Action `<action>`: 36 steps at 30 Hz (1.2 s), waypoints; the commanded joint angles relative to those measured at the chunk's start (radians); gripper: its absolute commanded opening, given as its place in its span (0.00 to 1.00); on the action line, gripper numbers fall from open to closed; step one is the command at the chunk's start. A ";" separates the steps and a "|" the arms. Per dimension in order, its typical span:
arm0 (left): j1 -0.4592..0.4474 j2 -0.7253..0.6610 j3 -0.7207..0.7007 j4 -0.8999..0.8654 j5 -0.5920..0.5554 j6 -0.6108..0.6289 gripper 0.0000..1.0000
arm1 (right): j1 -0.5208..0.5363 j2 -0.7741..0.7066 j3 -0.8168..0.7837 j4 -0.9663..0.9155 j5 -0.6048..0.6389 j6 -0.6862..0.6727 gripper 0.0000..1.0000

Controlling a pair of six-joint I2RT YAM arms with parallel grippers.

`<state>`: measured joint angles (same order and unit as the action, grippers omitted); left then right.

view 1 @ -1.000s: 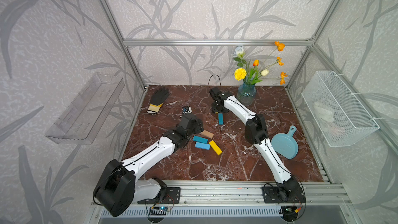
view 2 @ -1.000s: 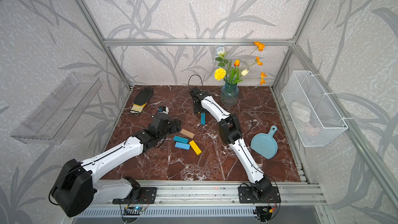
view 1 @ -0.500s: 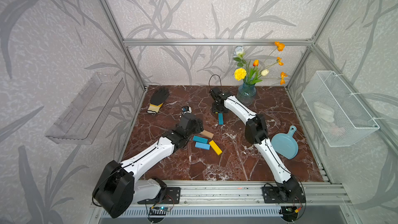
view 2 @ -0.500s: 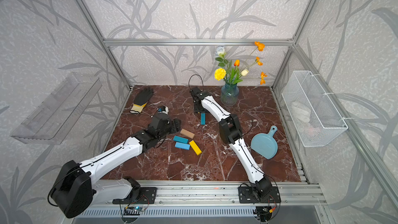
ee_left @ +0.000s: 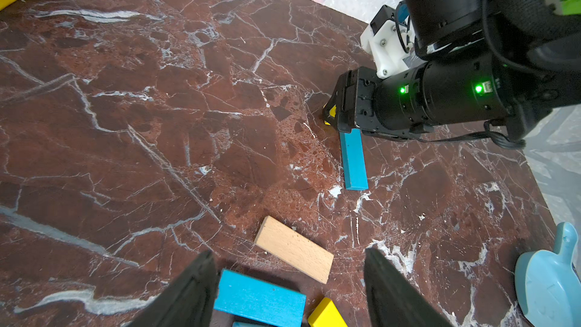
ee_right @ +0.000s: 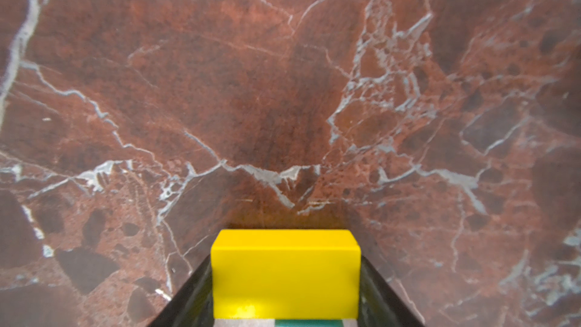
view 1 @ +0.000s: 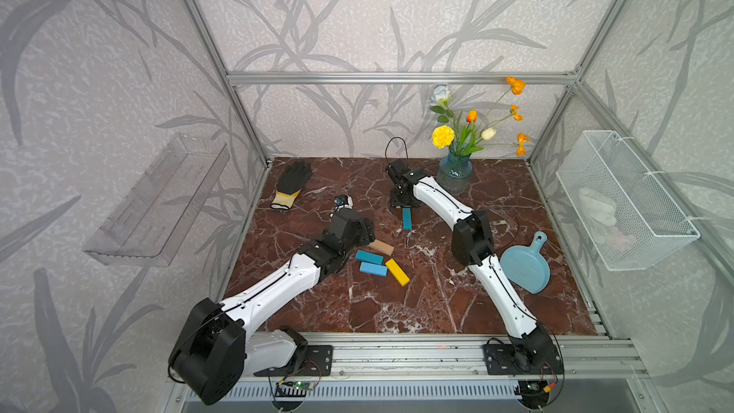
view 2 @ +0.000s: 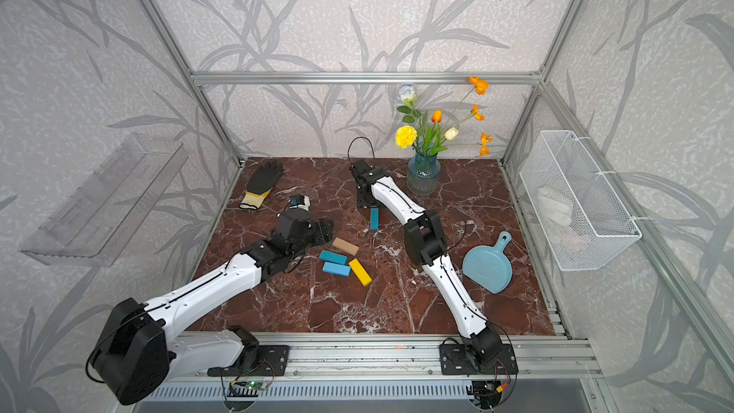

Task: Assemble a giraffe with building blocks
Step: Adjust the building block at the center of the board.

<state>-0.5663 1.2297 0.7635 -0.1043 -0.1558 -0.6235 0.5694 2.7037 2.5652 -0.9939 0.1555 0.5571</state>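
My right gripper (view 1: pixel 403 203) is at the back of the table, low, shut on a yellow block (ee_right: pixel 284 273) whose sides touch both fingers. A blue block (view 1: pixel 406 218) lies just in front of it, running toward the front. In both top views a tan block (view 1: pixel 381 247), two blue blocks (view 1: pixel 369 257) and a yellow block (view 1: pixel 397 272) lie loose mid-table. My left gripper (ee_left: pixel 289 252) hovers open over the tan block (ee_left: pixel 294 248) and a blue block (ee_left: pixel 259 298), touching neither. No giraffe figure is in view.
A black glove (view 1: pixel 292 184) lies at the back left. A vase of flowers (view 1: pixel 454 174) stands close behind the right arm, and a light-blue scoop (view 1: pixel 524 266) lies at the right. A wire basket (view 1: pixel 623 200) and a clear shelf (view 1: pixel 159 200) hang on the side walls.
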 commanded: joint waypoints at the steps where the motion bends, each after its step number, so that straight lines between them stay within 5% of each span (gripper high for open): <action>1: 0.006 -0.021 -0.009 0.008 -0.002 0.004 0.75 | 0.004 0.014 -0.005 0.000 -0.015 0.001 0.63; 20: 0.006 -0.032 -0.016 0.011 -0.002 0.004 0.75 | 0.012 0.020 -0.003 0.011 -0.039 0.009 0.66; 36: 0.005 -0.036 -0.016 0.006 0.000 0.004 0.75 | 0.009 0.006 -0.001 0.007 -0.003 0.013 0.84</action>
<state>-0.5663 1.2171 0.7616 -0.0994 -0.1558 -0.6235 0.5770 2.7037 2.5652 -0.9714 0.1246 0.5613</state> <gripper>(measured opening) 0.750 0.829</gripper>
